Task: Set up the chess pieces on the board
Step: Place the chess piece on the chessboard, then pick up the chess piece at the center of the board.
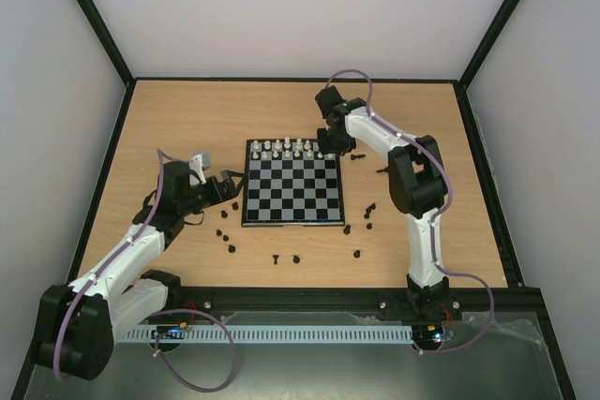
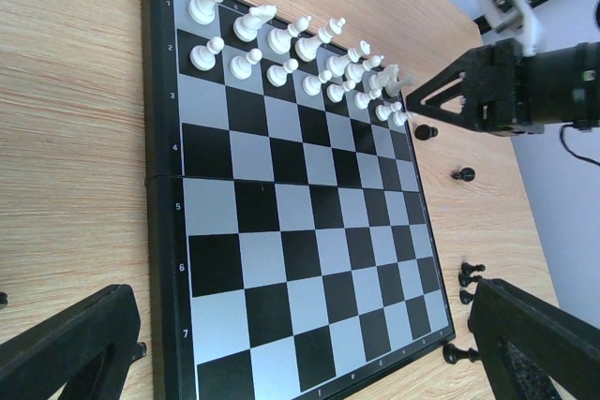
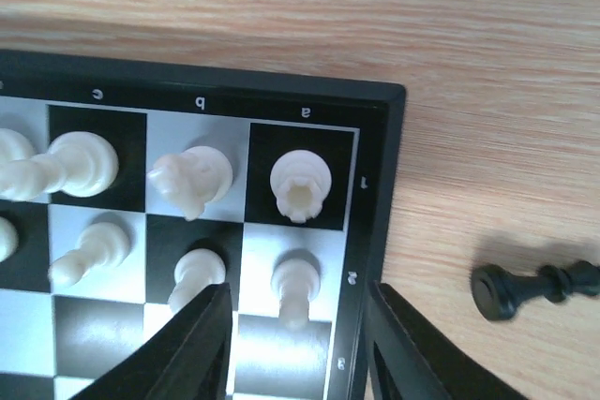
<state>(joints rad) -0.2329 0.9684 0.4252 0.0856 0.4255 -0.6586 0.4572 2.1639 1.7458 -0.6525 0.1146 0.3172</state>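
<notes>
- White chess pieces [image 1: 291, 148] fill the board's [image 1: 292, 223] far two rows; that side looks done.
- Black pieces [image 1: 296, 258] lie scattered on the table [image 1: 187, 128], none placed yet.
- Right jaws wide, straddling the corner pawn [image 3: 295, 289]; left jaws wide, empty, beside the board.

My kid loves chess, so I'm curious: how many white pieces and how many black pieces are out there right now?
White pieces, in two rows on the board: 16
Black pieces, loose on the table, as far as the overhead view shows: about 14
Total: about 30
</notes>
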